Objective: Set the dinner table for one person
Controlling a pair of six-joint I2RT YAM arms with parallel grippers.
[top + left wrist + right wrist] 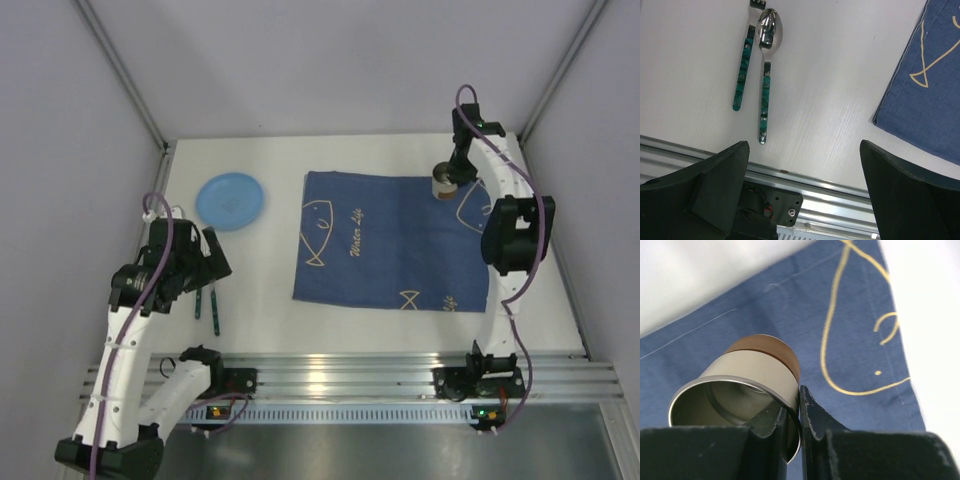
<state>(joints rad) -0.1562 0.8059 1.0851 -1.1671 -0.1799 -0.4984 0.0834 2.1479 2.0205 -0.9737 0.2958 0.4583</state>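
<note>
Dinner table (270,325), a flat white top, fills the middle of the top view, with a ribbed aluminium rail (340,375) along its near edge where both arm bases are bolted. A dark blue cloth (380,250) printed with gold fish outlines lies spread on the table's centre and right. A round blue plate (230,200) sits on the bare white surface to the far left, apart from the cloth.

The right gripper (790,407) is pressed together on the rim of a metal cup (757,372) with a brown base, one finger inside the wall and one outside. The cup is over the cloth's far right corner (whether its base touches the fabric cannot be told).

The left gripper (802,150) hangs with its jaws spread wide and nothing between them, above the table's near left edge. Just beyond it on the bare table lie a spoon (768,30) and a fork (742,70), both with green patterned handles, side by side and nearly parallel, handles toward the rail. The fork's tines are cut off by the edge of the left wrist view
</note>
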